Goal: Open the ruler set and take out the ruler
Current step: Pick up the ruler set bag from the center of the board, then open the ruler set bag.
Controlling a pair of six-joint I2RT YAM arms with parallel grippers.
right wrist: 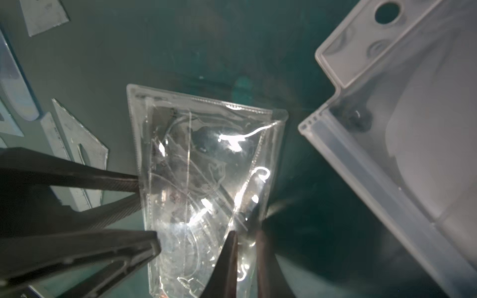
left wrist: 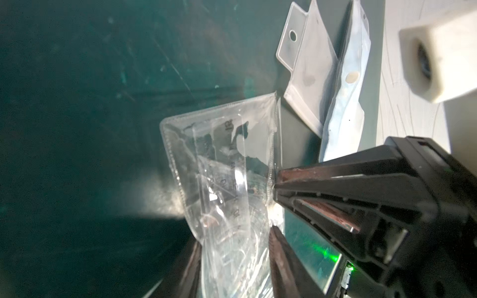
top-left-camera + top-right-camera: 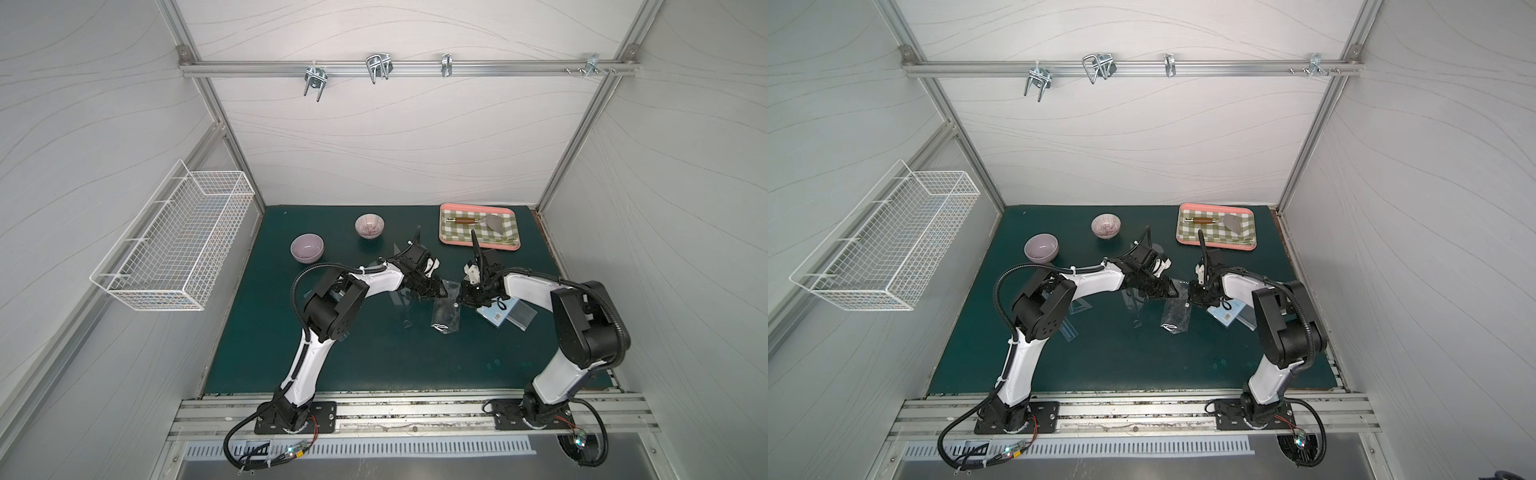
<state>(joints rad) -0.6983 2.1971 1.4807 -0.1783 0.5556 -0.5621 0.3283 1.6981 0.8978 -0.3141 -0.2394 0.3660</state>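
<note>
The dark green mat fills the floor of the booth, with a white wire basket hung on the wall to its left. The 2 arms reach in from the near edge and meet nose to nose at about the middle of the mat. At the back right sits a pink-rimmed checked tray with a wood-handled scraper on it. At the back left are 2 bowls, a plain lilac bowl and a striped bowl. Under the right arm lies a frosted pouch with a blue card inside. Just beside it, between the 2 grippers, is the clear ruler pouch, with printed scale marks and a curved edge showing through the plastic. A clear set square lies loose on the mat, on the left arm's side of the pouch. The right gripper has its fingers pinched nearly together on 1 side seam of the ruler pouch. The left gripper stands partly open at the opposite side, its 2 fingers straddling that edge with a clear gap. Whether either finger touches the plastic I cannot tell.
</note>
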